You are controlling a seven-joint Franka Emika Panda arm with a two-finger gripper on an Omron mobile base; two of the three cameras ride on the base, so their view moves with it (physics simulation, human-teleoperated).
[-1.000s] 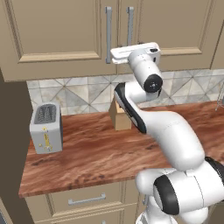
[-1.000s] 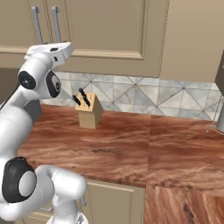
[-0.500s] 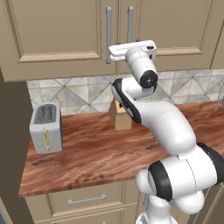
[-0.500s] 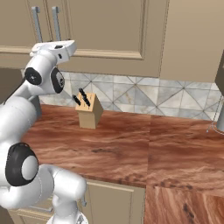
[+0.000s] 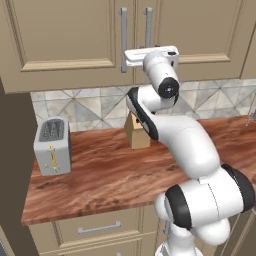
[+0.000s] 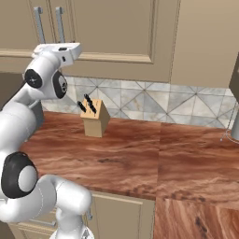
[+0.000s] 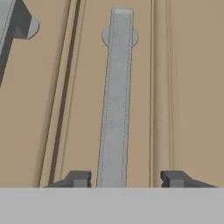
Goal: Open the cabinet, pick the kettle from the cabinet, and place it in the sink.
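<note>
So no readable writing anywhere; the gripper (image 7: 124, 178) sat open, its dark tips either side of a flat grey bar handle (image 7: 116, 100) without touching it. That handle was on the beige raised-panel cabinet (image 5: 60, 35), whose doors were shut.

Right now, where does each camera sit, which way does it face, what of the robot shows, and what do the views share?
Left base view: behind the arm on its left, facing the cabinet, toaster and knife block; the arm rises at lower right.
Right base view: behind on its right, facing the same cabinet and knife block; the arm rises at lower left.
Hand view: on the hand, close on the grey door handle; the end effector has a fingertip on each side of it.
Shared: both base views show the cabinet, the knife block and the counter.
</note>
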